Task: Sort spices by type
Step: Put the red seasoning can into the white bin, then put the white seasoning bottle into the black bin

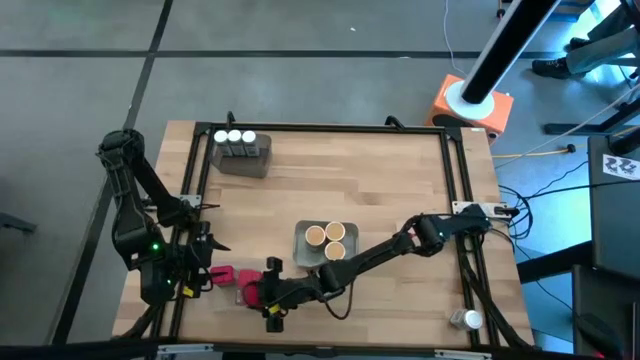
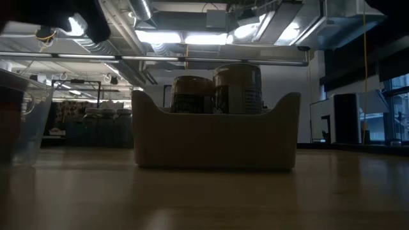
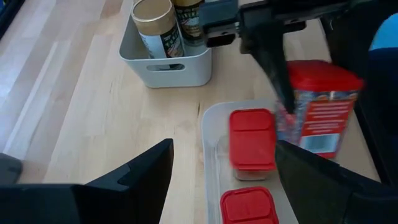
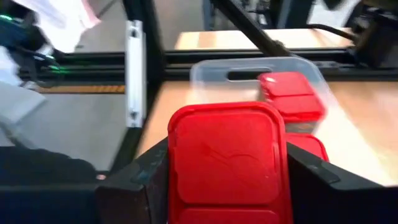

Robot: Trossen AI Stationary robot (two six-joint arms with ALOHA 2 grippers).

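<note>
**Right claw grips a red box over the clear tray**

Right claw (image 4: 227, 180): fingers part-closed, one on each side of a red box (image 4: 227, 165), clamped on it. Seen from above, claw and box sit at about 7 o'clock on the tabletop (image 1: 380, 190), just over the clear tray (image 4: 255, 71).

Left claw (image 3: 224, 180): fingers spread wide, gripping nothing, at about 8 o'clock near the tabletop's edge, facing the clear tray.

Counts:
- Red boxes: three in all. Two lie in the clear tray (image 3: 252, 140) (image 3: 249, 208); the third is in the right claw.
- Tan-lidded jars: three, in a grey tray (image 1: 303, 250) just below centre.
- White-capped jars: three in a row, in a second grey tray (image 1: 245, 160) at about 11 o'clock.
- One more small white-capped container (image 1: 466, 319) lies alone at about 4 o'clock, by the edge; type unclear.
</note>
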